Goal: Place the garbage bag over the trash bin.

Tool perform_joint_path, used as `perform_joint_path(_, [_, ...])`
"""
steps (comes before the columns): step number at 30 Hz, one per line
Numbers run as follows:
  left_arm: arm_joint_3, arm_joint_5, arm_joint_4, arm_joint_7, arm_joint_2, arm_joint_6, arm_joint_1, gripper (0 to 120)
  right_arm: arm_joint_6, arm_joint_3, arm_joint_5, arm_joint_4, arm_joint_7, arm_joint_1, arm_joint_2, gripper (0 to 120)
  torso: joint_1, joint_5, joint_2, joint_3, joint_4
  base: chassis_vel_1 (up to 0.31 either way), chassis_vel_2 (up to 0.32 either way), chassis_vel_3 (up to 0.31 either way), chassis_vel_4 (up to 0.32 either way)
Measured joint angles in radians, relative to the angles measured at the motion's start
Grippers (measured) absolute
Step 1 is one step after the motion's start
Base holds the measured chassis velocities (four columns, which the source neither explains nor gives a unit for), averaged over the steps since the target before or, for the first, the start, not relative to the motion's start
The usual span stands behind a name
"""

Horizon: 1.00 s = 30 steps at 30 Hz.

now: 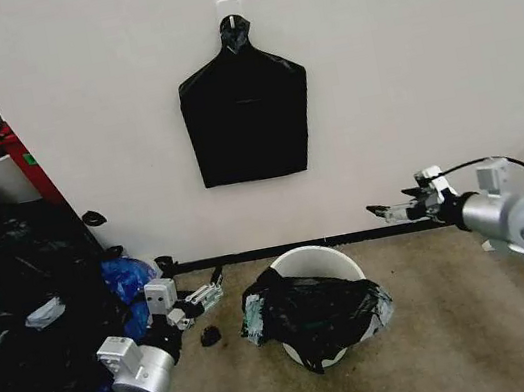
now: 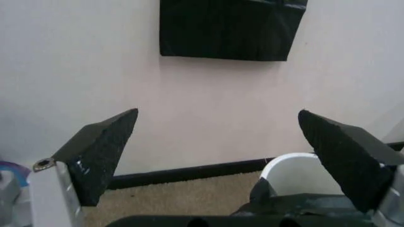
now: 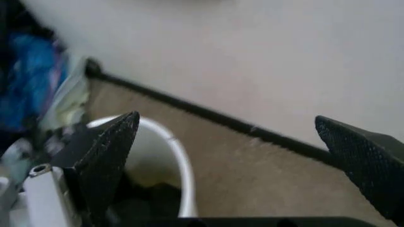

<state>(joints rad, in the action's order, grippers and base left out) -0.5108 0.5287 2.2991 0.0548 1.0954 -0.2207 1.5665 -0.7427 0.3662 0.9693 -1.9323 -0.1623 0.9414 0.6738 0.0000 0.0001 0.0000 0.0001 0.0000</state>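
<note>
Bin (image 1: 326, 258) on carpet by the wall, below the hanging bag pack (image 1: 245, 107). Garbage bag (image 1: 313, 314) draped crumpled across the bin's front rim and mouth; back rim bare. Left gripper (image 1: 208, 293) just left of bin, low, fingers (image 2: 101, 151) apart, empty. Right gripper (image 1: 384, 212) right of bin and higher, near the wall, fingers (image 3: 107, 156) apart, empty. Bag heap (image 1: 22, 330) well left of bin.
</note>
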Motion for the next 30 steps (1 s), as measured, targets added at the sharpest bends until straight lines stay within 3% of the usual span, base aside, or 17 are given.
perform_joint_path(3, [-0.004,0.0,0.003,-0.001,0.001,0.0,0.0,100,0.001,-0.085,0.019,0.013,0.001,-0.057,-0.017,100,0.0,0.0002,0.0,0.0,-0.0001,0.0,0.0,0.0,0.0])
perform_joint_path(7, [-0.012,0.0,0.008,-0.001,0.003,0.0,0.0,100,0.003,-0.271,0.052,0.076,0.008,-0.222,-0.028,100,0.0,-0.0001,0.0,0.0,0.0,0.0,0.0,0.0,0.0])
perform_joint_path(11, [-0.033,-0.002,0.017,-0.002,0.004,0.001,0.002,100,0.005,-0.525,0.059,0.175,0.009,-0.424,-0.014,100,0.0,0.0003,0.0,0.0,0.0002,0.0,0.0,0.0,0.0])
perform_joint_path(13, [-0.034,-0.002,0.017,-0.002,0.004,0.002,0.002,100,0.005,-0.548,0.059,0.182,0.009,-0.441,-0.014,100,0.0,0.0002,0.0,0.0,0.0001,0.0,0.0,0.0,0.0])
perform_joint_path(17, [-0.04,-0.013,0.017,-0.004,0.0,0.004,-0.013,100,0.005,-0.779,0.037,0.246,0.004,-0.61,-0.011,100,0.0,-0.0007,0.0,0.0,0.0001,0.0,0.0,0.0,0.0])
perform_joint_path(20, [-0.044,-0.014,0.019,-0.004,-0.003,0.0,-0.014,100,0.005,-0.826,0.031,0.26,0.003,-0.639,-0.008,100,0.0,-0.0005,0.0,0.0,-0.0001,0.0,0.0,0.0,0.0])
perform_joint_path(24, [-0.077,-0.023,0.043,0.007,-0.009,-0.037,0.009,100,0.006,-0.967,0.054,0.294,0.041,-0.716,0.013,100,0.0,0.0002,0.0,0.0,0.0,0.0,0.0,0.0,0.0])
perform_joint_path(30, [-0.118,-0.052,0.05,0.019,0.005,-0.057,0.053,100,0.006,-1.042,0.112,0.358,0.124,-0.765,0.06,100,0.0,-0.0002,0.0,0.0,0.0001,0.0,0.0,0.0,0.0])
